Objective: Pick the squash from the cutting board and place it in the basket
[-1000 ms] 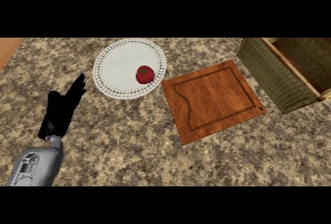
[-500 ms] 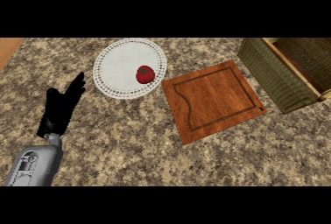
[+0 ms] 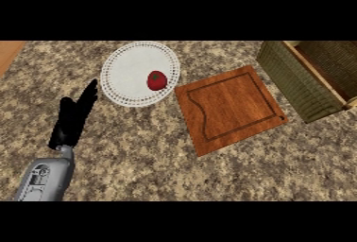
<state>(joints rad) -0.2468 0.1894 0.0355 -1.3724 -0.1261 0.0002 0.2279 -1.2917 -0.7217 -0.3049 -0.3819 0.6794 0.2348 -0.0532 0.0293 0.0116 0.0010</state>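
1. Counter (image 3: pixel 140 160): one speckled stone surface carries everything listed below.

2. Cutting board (image 3: pixel 230 108): one, brown wood with a groove running inside its edge. It lies flat just right of centre, turned at an angle to the counter's edges.

3. Basket (image 3: pixel 293 80): one, woven, olive-green, with a pale wooden rim. It stands at 2 o'clock, close to the board's right corner, and the view's right edge cuts it off. Only part of its interior shows.

4. Plate (image 3: pixel 122 66): one, white with a lace-like rim, at 11 o'clock. Its right rim sits just beside the board's upper left corner.

5. Red fruit (image 3: pixel 157 80): one, round with a green top, resting on the right part of the plate.

6. Squash: no position can be given. It shows nowhere in this view, and the board's visible surface is plain wood.

7. Left robot hand (image 3: pixel 73 118): one, black, at 9 o'clock on one grey forearm (image 3: pixel 45 179). Its fingers are straight, pointing toward 1 o'clock, and it holds nothing. The fingertips are near the plate's lower left rim, not touching it.
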